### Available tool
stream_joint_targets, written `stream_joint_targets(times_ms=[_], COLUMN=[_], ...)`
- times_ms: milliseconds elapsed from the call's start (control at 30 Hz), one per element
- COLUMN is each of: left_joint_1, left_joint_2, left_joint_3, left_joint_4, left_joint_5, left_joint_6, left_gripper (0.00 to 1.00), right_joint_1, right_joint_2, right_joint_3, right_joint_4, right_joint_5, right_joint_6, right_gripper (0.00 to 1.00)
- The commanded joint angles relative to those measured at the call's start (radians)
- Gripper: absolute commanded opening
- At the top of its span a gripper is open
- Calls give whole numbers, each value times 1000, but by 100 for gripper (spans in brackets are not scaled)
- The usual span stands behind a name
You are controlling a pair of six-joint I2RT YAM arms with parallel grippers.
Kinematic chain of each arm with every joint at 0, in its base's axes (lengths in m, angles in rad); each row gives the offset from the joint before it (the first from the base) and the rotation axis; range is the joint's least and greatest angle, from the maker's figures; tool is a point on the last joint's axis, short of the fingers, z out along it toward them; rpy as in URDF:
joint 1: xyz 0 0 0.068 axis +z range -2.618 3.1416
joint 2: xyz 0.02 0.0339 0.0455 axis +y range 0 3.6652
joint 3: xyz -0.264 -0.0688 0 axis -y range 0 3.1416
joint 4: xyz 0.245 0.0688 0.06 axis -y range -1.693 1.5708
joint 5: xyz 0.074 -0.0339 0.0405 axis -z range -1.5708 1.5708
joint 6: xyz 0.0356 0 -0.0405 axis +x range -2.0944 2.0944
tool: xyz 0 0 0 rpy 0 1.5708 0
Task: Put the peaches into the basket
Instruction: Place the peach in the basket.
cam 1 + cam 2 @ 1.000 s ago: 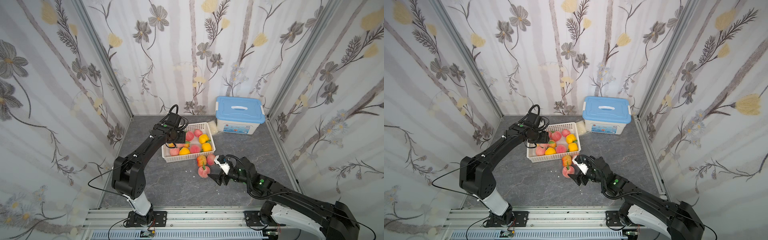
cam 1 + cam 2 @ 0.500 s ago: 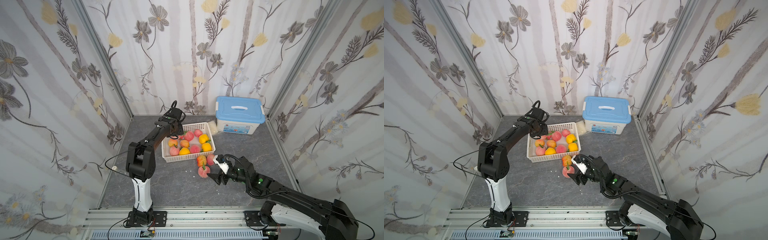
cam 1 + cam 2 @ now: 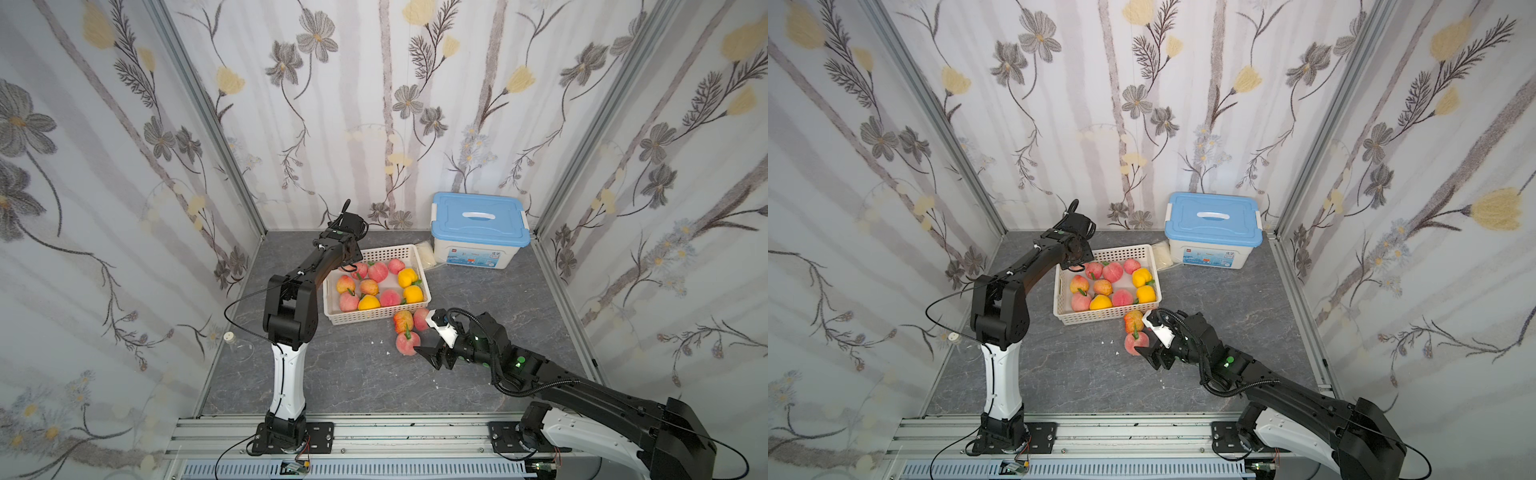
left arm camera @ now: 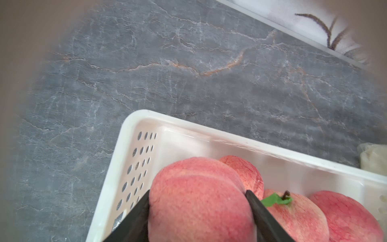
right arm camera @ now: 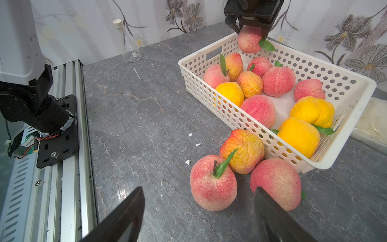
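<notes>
- Left wrist view: the left tool [image 4: 198,196] is clamped on a pink peach [image 4: 199,207], one dark finger [image 4: 134,220] pressed to each side of it.
- Under that tool lies a corner of the white basket [image 4: 188,123]. More pink fruit shows just beneath the held one.
- In the right wrist view the left tool [image 5: 250,32] hangs over the far rim of the basket [image 5: 209,94], and the peach [image 5: 249,40] is clear of the fruit below.
- Ten peaches [image 5: 278,80] lie inside the basket, pink ones mixed with three yellow ones.
- The right tool [image 5: 199,190] sits low over the grey tabletop [image 5: 136,115] with its jaws apart and nothing between them.
- Just ahead of its tips three loose peaches [image 5: 212,184] rest on the tabletop in a cluster. Two are pink, and an orange-yellow one behind them is against the basket's near wall.
- Whether the right tool touches either pink one cannot be told.
- In both top views the right tool [image 3: 430,334] [image 3: 1152,338] is near the basket's near right corner, and the left tool [image 3: 347,266] [image 3: 1075,266] is above its far left corner.
- Beyond the basket, on the right tool's side, stands a box [image 3: 480,232] with a blue lid.
</notes>
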State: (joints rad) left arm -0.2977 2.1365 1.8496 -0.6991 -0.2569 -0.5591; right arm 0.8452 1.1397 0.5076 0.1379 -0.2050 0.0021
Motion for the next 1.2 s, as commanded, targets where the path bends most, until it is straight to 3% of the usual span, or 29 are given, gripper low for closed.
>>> stream_joint_targets(times_ms=[0,400,600,933,1167], left_joint_1=[7,15,14,-1,-57], left_joint_2=[26,73,75,36,-85], left_joint_3=[28,43,39,42,-47], left_joint_4=[-1,-20,-15,-15,18], left_joint_5=[-34,-28,-22,-25,-20], left_joint_6=[-26,-32,-33,-7,34], left_gripper=[59,69,80,82,82], right_joint_1=[1,1,0,1,2], right_joint_2=[7,11,5,2,-7], right_joint_3=[11,15,11,9,2], right_joint_4=[32,27,34,34,45], right_joint_5=[7,13,15,21,33], right_joint_6=[-17,-19,-20,-20,-13], right_gripper=[81,81,82,82,83])
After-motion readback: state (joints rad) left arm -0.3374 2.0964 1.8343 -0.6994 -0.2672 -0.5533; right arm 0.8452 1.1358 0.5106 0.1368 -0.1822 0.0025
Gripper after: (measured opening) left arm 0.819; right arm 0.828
